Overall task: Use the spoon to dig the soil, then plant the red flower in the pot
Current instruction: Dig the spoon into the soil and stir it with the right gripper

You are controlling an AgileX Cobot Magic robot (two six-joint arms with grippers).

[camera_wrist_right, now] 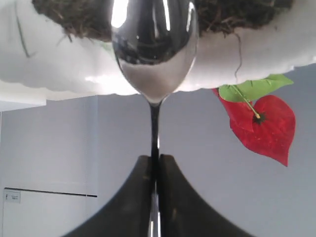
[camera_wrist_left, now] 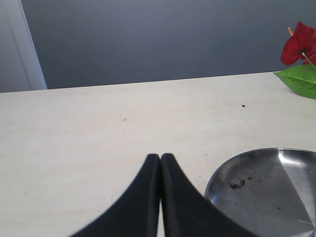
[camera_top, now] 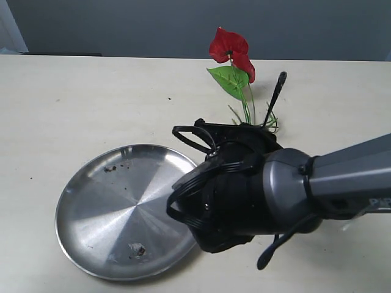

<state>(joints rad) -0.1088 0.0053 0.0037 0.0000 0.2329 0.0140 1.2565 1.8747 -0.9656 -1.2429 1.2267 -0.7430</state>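
In the right wrist view my right gripper [camera_wrist_right: 155, 157] is shut on the spoon's thin handle. The shiny spoon bowl [camera_wrist_right: 154, 44] lies against the scalloped rim of the white pot [camera_wrist_right: 247, 54], over the dark crumbly soil [camera_wrist_right: 74, 17] inside it. The red flower [camera_top: 229, 46] stands upright with its green leaf [camera_top: 231, 80] just behind my right arm [camera_top: 244, 195], which hides the pot and spoon in the exterior view. A red bloom [camera_wrist_right: 264, 123] shows beside the pot. My left gripper [camera_wrist_left: 160, 156] is shut on nothing, high over the table beside the plate.
A large flat steel plate [camera_top: 98, 201] lies on the pale table at the left, with a few soil crumbs [camera_top: 137, 248] on it. Its rim [camera_wrist_left: 217, 173] sits well below my left fingers. A grey wall runs behind the table.
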